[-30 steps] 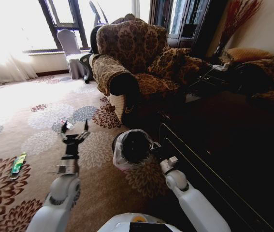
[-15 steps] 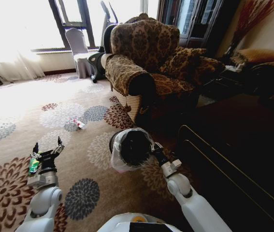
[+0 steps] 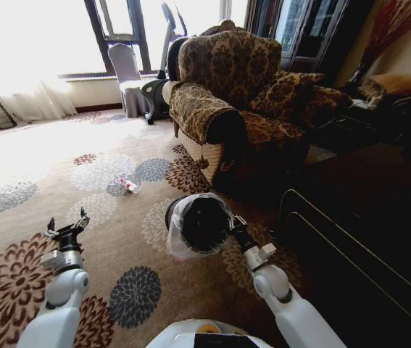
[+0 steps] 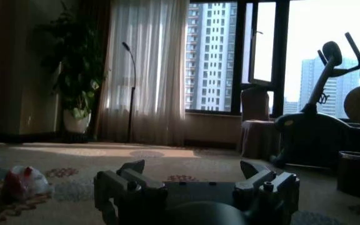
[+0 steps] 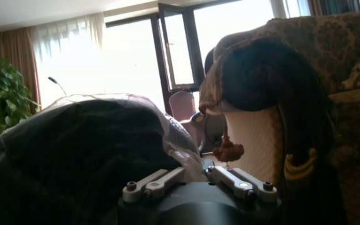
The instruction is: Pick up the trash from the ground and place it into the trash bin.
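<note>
The trash bin [image 3: 196, 225], black with a crinkly whitish liner, is held up off the carpet just ahead of me. My right gripper [image 3: 228, 225] is shut on its rim; the right wrist view shows its fingers [image 5: 157, 180] pinching the liner of the bin [image 5: 73, 154]. My left gripper [image 3: 67, 223] hovers low over the carpet at the left, open and holding nothing [image 4: 192, 174]. A small red-and-white piece of trash [image 3: 127, 185] lies on the carpet beyond the bin. In the left wrist view a crumpled pink-white wrapper [image 4: 24, 181] lies off to one side of the open fingers.
A patterned armchair [image 3: 234, 94] stands behind the bin, and a dark low table with a metal frame [image 3: 350, 254] is at the right. An exercise bike [image 4: 318, 126] and a bare dark bucket [image 4: 353, 169] stand by the window. Open carpet stretches to the left.
The whole view has swung, so the armchair sits further right. My left arm has dropped lower and to the left. The green wrapper seen near it before no longer shows. The right gripper keeps the bin.
</note>
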{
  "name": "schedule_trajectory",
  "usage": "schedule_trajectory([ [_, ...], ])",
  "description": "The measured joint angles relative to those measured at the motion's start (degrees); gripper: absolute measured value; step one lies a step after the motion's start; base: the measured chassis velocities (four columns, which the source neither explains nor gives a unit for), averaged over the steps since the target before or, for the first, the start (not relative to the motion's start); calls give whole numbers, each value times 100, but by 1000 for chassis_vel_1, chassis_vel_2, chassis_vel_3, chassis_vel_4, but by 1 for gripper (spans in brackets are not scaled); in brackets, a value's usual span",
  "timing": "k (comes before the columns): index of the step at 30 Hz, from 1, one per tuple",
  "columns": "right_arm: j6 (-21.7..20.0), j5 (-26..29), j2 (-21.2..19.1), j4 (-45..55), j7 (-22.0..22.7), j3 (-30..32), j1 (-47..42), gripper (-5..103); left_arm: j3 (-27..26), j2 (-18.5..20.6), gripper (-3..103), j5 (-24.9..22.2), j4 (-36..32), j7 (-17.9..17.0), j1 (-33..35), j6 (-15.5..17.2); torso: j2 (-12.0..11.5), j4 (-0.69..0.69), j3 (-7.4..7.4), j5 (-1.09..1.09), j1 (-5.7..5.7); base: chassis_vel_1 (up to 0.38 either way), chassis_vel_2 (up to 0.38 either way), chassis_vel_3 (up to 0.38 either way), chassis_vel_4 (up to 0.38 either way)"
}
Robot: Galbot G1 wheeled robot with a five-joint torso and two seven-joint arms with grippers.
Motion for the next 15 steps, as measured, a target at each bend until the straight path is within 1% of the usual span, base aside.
schedule_trajectory([
  [2,20,0,-11,1,0,33,-24,0,4,-9,100,-2,209,16,-83,17,0,2,0,-3,0,79,81,54,58],
  [3,20,0,-11,1,0,33,-24,0,4,-9,100,-2,209,16,-83,17,0,2,0,-3,0,79,79,65,68],
  [4,30,0,-17,-8,0,43,-29,0,11,-10,100,1,293,38,-118,23,0,3,0,0,0,78,85,81,83],
  [9,36,-2,-10,-26,0,47,-27,0,85,33,100,13,556,121,-265,26,0,1,0,0,0,79,67,100,109],
  [11,36,-41,9,-30,0,41,-3,0,173,97,100,-109,813,201,-420,71,0,0,0,1,0,110,86,108,104],
  [15,42,-71,13,-30,0,44,4,0,317,182,100,-162,1235,361,-600,103,0,1,0,-1,0,132,112,129,123],
])
